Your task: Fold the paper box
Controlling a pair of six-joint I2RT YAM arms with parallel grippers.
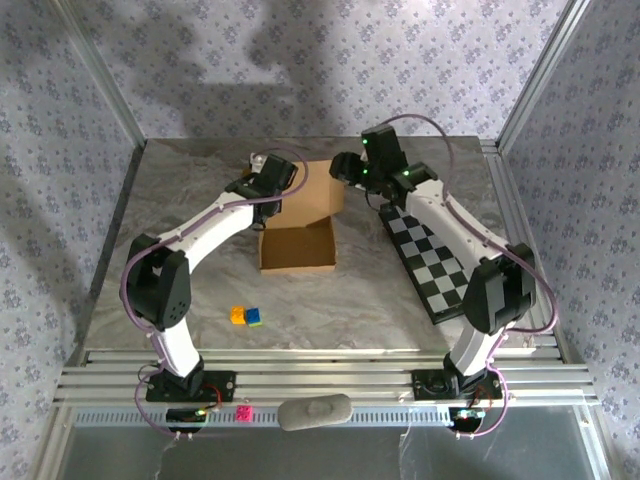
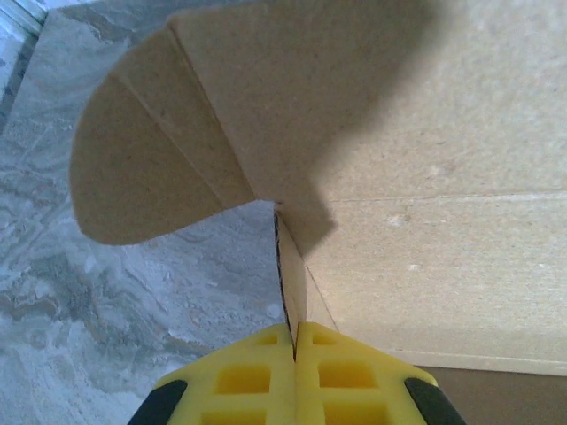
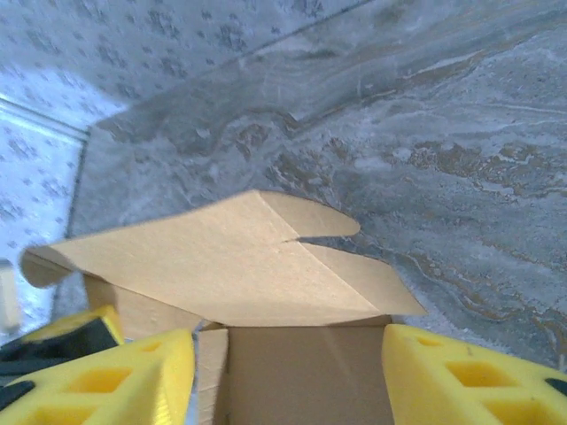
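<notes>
The paper box (image 1: pixel 297 247) sits on the marbled grey bench (image 1: pixel 350 310), its shallow open tray towards the arm bases and its broad lid panel raised at a slant behind the tray

The left pincer (image 2: pixel 294 329) is at the box's far left corner, beside the raised lid. In the left wrist view its two yellow fingers (image 2: pixel 244 381) are pressed together, with the thin edge of an upright cardboard wall running down into the seam between them, so it is clamped on the box. Just beyond the fingers a rounded side flap curls out to the left of the box, and the lid's plain inner face spreads to the right

The right pincer (image 3: pixel 288 350) is at the box's far right corner, at the lid's upper edge. In the right wrist view its yellow fingers (image 3: pixel 461 376) stand wide apart, so it is open. Between them lies the box's brown inner wall, and just past them two tab-like flaps, split by a slit, lean outward over the bench. Whether either finger touches the cardboard I cannot tell

Right of the box, close by, a black-and-white checkerboard (image 1: pixel 430 260) lies flat. On the near left of the box, apart from it, sit small orange, yellow and blue blocks (image 1: pixel 246 316)
</notes>
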